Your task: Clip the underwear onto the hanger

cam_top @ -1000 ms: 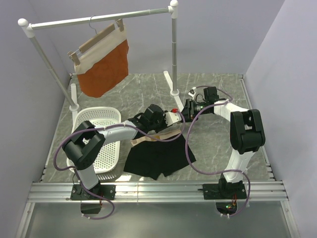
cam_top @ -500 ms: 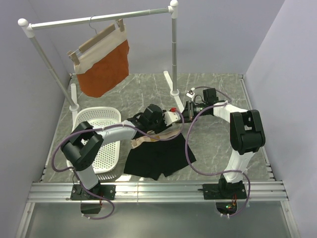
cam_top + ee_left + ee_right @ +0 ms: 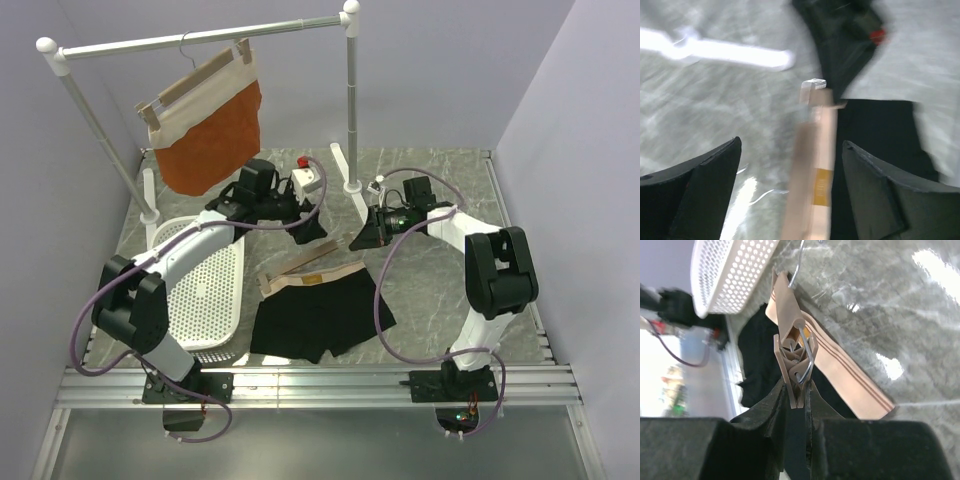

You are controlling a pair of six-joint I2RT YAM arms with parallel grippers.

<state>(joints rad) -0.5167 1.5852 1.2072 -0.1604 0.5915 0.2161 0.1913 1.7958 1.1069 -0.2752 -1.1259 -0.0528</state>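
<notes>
Your L gripper (image 3: 791,144) hangs wide open, empty, over the hanger (image 3: 320,252). R gripper (image 3: 795,396) pinches the hanger's 2 o'clock clip. The underwear (image 3: 318,318) lies flat mid-table, hanger along its 12 o'clock edge. Basket (image 3: 200,300) at 9, rack (image 3: 352,100) at 12.

black underwear (image 3: 320,320), pale hanger (image 3: 304,266), white basket (image 3: 205,292)

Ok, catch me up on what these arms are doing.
The right tool is shut on one end clip of the hanger, which lies along the waistband of the underwear spread flat on the table. The left tool hangs open above the hanger, holding nothing. Whether any clip grips the waistband yet cannot be seen.
</notes>
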